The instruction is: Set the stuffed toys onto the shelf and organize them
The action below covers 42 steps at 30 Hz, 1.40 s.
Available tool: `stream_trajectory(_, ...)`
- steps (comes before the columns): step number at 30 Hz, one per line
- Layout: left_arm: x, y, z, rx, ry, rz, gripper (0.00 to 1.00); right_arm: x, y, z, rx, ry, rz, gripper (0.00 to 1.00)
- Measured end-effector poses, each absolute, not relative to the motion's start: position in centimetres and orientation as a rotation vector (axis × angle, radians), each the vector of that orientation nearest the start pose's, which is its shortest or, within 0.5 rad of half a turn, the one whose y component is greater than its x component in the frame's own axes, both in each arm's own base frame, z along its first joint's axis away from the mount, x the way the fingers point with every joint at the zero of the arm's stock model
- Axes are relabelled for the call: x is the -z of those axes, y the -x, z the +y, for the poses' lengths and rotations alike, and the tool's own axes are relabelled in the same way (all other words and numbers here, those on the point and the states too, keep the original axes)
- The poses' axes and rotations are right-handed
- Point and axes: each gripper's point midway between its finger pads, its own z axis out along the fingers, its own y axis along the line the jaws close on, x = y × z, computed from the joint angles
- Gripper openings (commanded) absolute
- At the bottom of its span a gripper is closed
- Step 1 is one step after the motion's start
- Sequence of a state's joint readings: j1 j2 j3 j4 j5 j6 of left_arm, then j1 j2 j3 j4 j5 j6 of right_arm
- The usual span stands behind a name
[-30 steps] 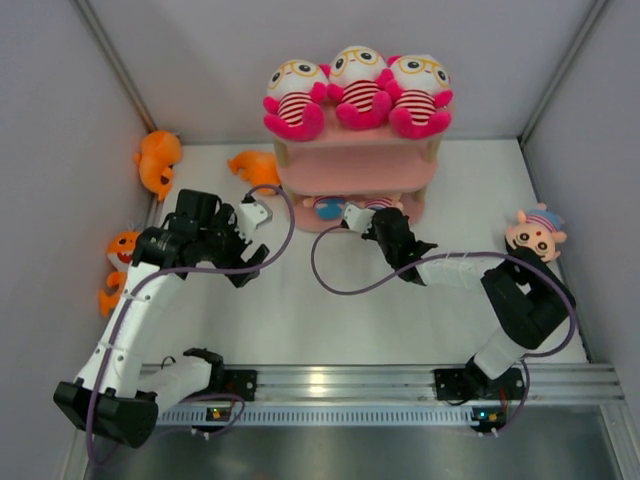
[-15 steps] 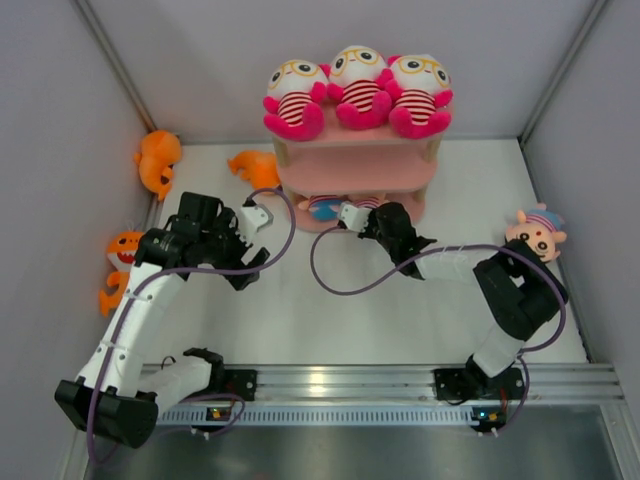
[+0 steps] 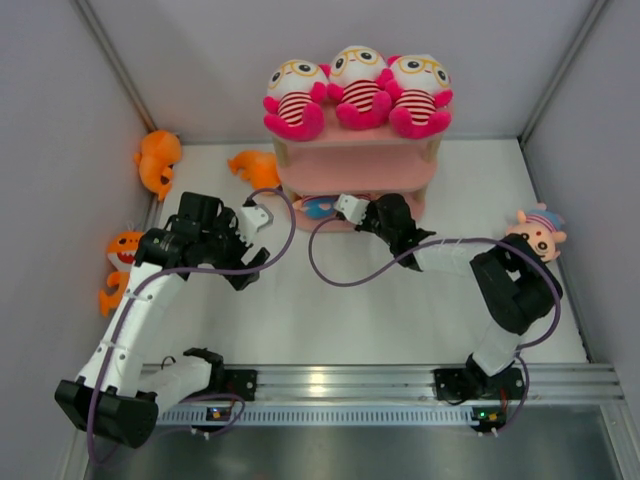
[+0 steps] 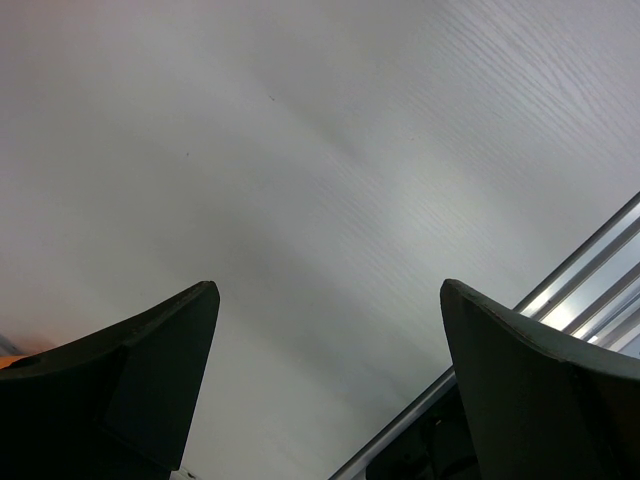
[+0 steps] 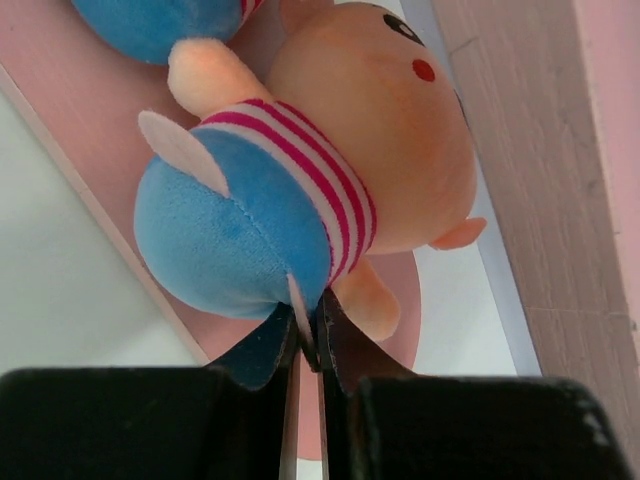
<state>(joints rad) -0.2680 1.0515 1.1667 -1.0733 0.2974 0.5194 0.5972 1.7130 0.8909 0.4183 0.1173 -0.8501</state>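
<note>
While the right end effector [image 5: 308, 340] is clamped on a thin tab at the base of a peach-faced blue-bodied doll [image 5: 300, 190], that doll lies on the lowest board of the pink shelf [image 3: 350, 165], beside a wooden post [image 5: 530, 150]. At the shelf's eight o'clock, the left end effector [image 4: 330, 300] hangs over bare bench [image 4: 300, 150], spread wide. A second doll [image 3: 535, 235] sits at the shelf's four o'clock.

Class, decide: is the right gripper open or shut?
Shut: the right wrist view shows the right gripper pinching a thin flap on the blue-bodied doll, fingers nearly touching.
</note>
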Motion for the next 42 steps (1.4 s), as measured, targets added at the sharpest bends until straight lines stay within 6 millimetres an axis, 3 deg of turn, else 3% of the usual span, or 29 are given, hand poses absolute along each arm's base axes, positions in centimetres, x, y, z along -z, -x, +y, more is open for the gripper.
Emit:
stream_trajectory(3,-20.7,-22.2,-9.4,0.270,-1.066,2.249,0.98,-11.4,-42.7,23.0,0.271,1.253,1.538,0.14)
stream_trajectory(7,-20.7,-22.2,-9.4,0.270,-1.066,2.249,0.98,-11.2,-42.6,22.9,0.268,1.243,1.554,0.53)
stream_trajectory(14,-20.7,-22.1,-9.4,0.274,-1.068,2.247,0.98,-11.9,-41.0,21.8,0.245,1.193,1.588,0.69)
stream_trajectory(15,-20.7,-22.1,-9.4,0.275,-1.069,2.247,0.98,-12.4,-40.7,21.6,0.237,1.174,1.592,0.82)
stream_trajectory(20,-20.0,-21.8,-9.5,0.288,-1.079,2.259,0.98,-16.2,-38.6,20.0,0.180,0.994,1.665,0.86)
stream_trajectory(24,-19.5,-21.5,-9.5,0.302,-1.091,2.267,0.98,-18.7,-37.7,17.1,0.173,0.759,1.750,0.86)
stream_trajectory(26,-19.4,-21.4,-9.6,0.310,-1.094,2.268,0.98,-18.9,-37.6,14.9,0.176,0.614,1.812,0.86)
stream_trajectory(29,-19.2,-21.3,-9.7,0.322,-1.098,2.272,0.98,-17.9,-38.2,9.9,0.209,0.360,1.924,0.86)
stream_trajectory(31,-19.0,-21.2,-9.7,0.326,-1.101,2.273,0.98,-16.7,-38.4,5.3,0.235,0.152,1.996,0.88)
stream_trajectory(33,-18.9,-21.0,-9.7,0.326,-1.106,2.273,0.98,-15.7,-38.3,-0.5,0.276,-0.107,2.036,0.88)
stream_trajectory(38,-18.9,-21.0,-9.7,0.328,-1.112,2.269,0.98,-14.9,-37.1,-13.4,0.423,-0.631,1.999,0.88)
stream_trajectory(40,-18.9,-20.9,-9.7,0.331,-1.113,2.267,0.98,-15.2,-38.5,-16.2,0.470,-0.723,1.990,0.88)
stream_trajectory(42,-18.9,-20.9,-9.8,0.332,-1.113,2.268,0.98,-15.2,-40.9,-17.8,0.500,-0.760,2.004,0.87)
